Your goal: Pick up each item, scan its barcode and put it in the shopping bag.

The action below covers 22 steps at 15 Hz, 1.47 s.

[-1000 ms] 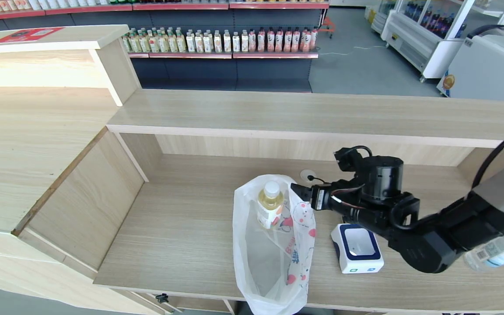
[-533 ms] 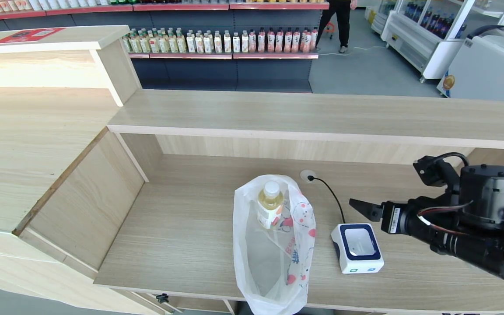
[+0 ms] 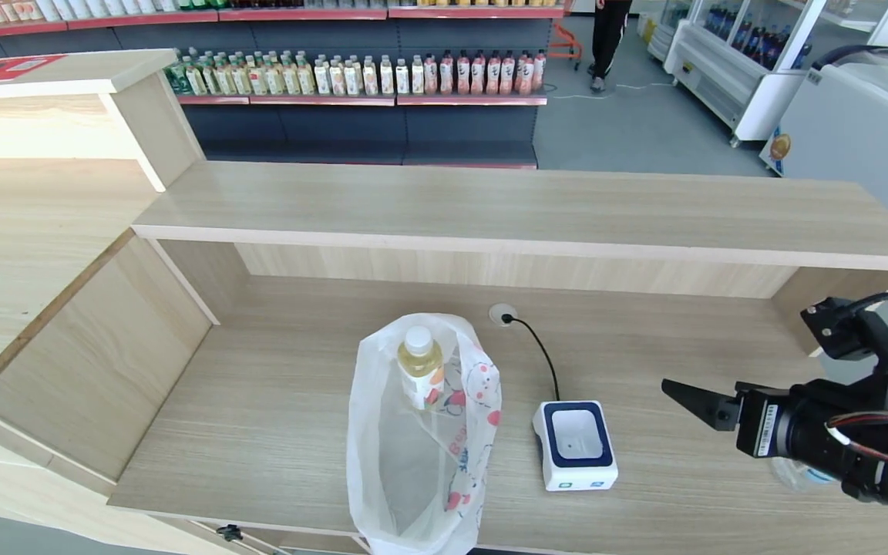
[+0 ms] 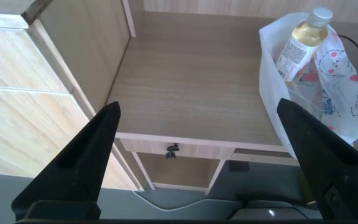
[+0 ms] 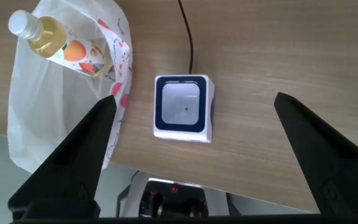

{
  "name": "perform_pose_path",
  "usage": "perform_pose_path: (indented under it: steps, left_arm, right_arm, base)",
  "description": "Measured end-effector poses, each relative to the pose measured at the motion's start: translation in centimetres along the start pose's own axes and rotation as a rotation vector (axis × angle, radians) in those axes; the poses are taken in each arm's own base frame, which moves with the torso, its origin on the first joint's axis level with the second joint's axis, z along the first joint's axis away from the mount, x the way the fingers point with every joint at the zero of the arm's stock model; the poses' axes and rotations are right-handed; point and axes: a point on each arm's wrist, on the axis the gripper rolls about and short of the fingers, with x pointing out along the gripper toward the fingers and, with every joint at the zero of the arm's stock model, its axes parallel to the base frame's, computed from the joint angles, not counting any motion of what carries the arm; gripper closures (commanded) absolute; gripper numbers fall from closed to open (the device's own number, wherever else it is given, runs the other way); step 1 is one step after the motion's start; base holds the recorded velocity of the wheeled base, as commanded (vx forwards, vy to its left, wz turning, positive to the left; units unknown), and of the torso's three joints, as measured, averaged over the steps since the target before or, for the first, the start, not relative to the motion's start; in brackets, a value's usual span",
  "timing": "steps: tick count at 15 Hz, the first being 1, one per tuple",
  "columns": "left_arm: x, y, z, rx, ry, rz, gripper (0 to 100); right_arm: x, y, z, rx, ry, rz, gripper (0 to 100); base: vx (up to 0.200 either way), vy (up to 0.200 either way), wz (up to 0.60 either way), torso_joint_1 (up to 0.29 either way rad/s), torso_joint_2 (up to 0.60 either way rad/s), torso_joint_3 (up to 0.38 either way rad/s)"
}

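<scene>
Surface (image 3: 274,432): pale wood-grain laminate, matt, with the grain running crosswise. It sits recessed under a raised ledge (image 3: 521,204) of the same laminate, and an angled side panel (image 3: 97,347) closes it on the left.

Room: shop floor in grey. Dark shelving (image 3: 351,77) with red edge strips carries a tight row of small bottles. White chest freezers (image 3: 837,116) with glass lids stand at the right.

Bag (image 3: 413,478): thin, white, translucent plastic, crinkled, printed with red and pink motifs. It stands open at the near edge of the surface, mouth upward, with its bottom sagging over the edge.

Bottle (image 3: 421,370): clear plastic with yellowish liquid, a white cap and a white printed label. It stands upright inside the bag, against the far side.

Scanner (image 3: 575,443): white rounded box with a dark blue frame around a pale window that faces up. It sits on the surface just right of the bag, not touching it. A black cable (image 3: 540,351) curves from it to a round grommet (image 3: 502,314) near the back wall.

Right hand (image 3: 698,401): black, tapered fingers spread wide with nothing between them. It hangs above the surface, right of the scanner and well apart from the bag.

Left hand (image 4: 199,107): black fingers likewise spread and empty. It is held off the near edge of the surface, left of the bag.
</scene>
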Motion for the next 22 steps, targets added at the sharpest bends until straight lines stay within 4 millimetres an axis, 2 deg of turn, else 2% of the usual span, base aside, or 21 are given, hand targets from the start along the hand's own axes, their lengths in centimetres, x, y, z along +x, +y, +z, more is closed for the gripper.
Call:
perform_pose_path:
  steps: [3, 14, 17, 22]
  left_arm:
    - [0.0, 0.0, 0.0, -0.003, 0.000, -0.001, 0]
    - [0.0, 0.0, 0.0, -0.010, 0.000, 0.001, 0]
    - [0.0, 0.0, 0.0, -0.004, 0.000, -0.001, 0]
    - [0.0, 0.0, 0.0, -0.004, 0.000, -0.001, 0]
  right_arm:
    - [-1.0, -0.1, -0.4, -0.003, 0.016, -0.002, 0]
    - [-1.9, -0.4, -1.0, -0.008, 0.021, -0.039, 0]
    - [-1.6, -1.2, -1.5, -0.082, 0.034, -0.166, 0]
    - [-1.4, -2.3, -2.0, -0.118, 0.064, -0.242, 0]
  base:
    - [0.000, 0.000, 0.00, 0.000, 0.00, 0.000]
    - [-0.200, 0.000, 0.00, 0.005, 0.00, 0.001]
    - [0.000, 0.000, 0.00, 0.000, 0.00, 0.000]
    - [0.000, -0.200, 0.00, 0.003, 0.00, 0.005]
